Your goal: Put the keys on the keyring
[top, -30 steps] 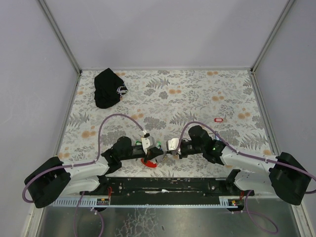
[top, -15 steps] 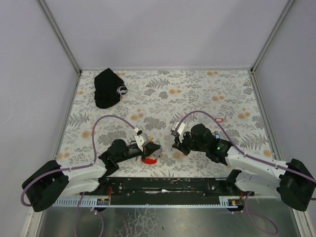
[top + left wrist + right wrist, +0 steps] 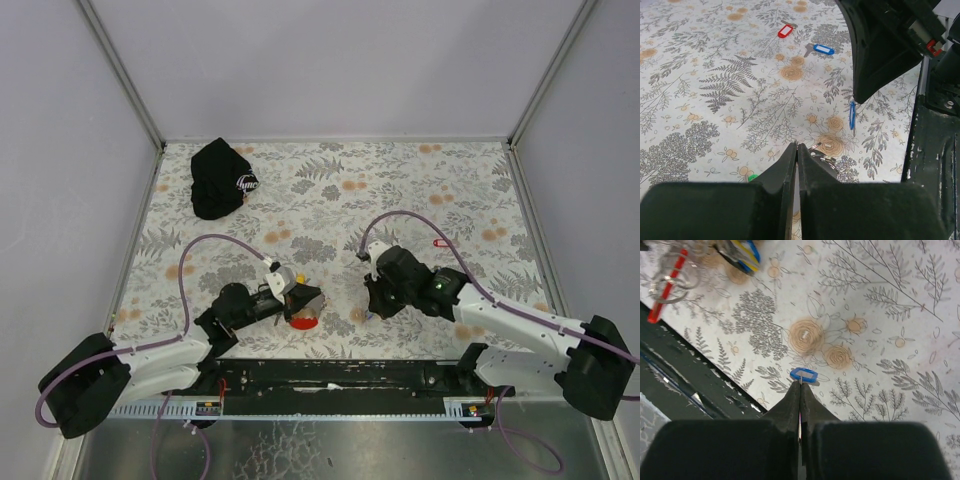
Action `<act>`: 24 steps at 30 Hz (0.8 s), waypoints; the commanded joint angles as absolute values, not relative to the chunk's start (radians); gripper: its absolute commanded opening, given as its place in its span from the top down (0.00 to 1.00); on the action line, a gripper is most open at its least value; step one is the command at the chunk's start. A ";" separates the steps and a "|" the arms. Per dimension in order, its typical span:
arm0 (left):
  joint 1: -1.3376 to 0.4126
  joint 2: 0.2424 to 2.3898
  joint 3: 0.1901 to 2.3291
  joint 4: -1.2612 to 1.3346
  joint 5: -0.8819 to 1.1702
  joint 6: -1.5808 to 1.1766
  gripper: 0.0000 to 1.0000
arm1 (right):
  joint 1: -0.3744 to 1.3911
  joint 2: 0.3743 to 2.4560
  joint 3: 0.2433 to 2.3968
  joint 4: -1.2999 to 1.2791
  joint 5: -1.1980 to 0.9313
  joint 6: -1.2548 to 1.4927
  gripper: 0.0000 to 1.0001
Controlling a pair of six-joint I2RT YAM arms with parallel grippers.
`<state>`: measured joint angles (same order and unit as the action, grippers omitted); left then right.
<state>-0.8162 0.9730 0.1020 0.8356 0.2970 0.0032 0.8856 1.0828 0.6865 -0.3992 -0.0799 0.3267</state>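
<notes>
My left gripper (image 3: 797, 146) is shut on the keyring (image 3: 823, 153), whose thin wire loops show just right of the fingertips. From above, the keyring's red piece (image 3: 302, 322) hangs under the left gripper (image 3: 304, 300). A green tag (image 3: 753, 176) peeks out beside the left finger. My right gripper (image 3: 800, 385) is shut on the shank of a blue-tagged key (image 3: 804, 375), tag pointing down at the cloth. The same key (image 3: 852, 115) hangs below the right gripper (image 3: 371, 308), apart from the ring. The right wrist view shows the ring's red bar (image 3: 667, 287) and blue and yellow tags (image 3: 742, 250).
A red-tagged key (image 3: 785, 31) and another blue-tagged key (image 3: 823, 49) lie loose on the floral cloth (image 3: 400, 190) beyond the right arm. A black cap (image 3: 220, 178) sits at the far left corner. The black base rail (image 3: 330, 375) runs along the near edge.
The two grippers, tip to tip a second ago, have separated. The right one swung right with the blue-tagged key; the left arm drew back slightly with the keyring.
</notes>
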 commanded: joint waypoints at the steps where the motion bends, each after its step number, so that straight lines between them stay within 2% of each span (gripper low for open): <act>1: -0.807 0.954 0.099 0.891 0.275 0.005 1.00 | 0.897 1.167 0.767 -0.504 0.002 0.372 1.00; 11: -0.806 0.934 0.101 0.866 0.277 0.007 1.00 | 0.892 1.411 0.853 -0.367 0.203 0.278 1.00; 24: -0.806 0.929 0.100 0.861 0.278 0.007 1.00 | 0.858 1.522 0.795 -0.064 0.217 0.191 1.00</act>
<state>-0.8108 0.9409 0.1020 0.8181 0.2886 0.0032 0.8673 1.5253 0.8181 -0.2096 0.1864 0.2230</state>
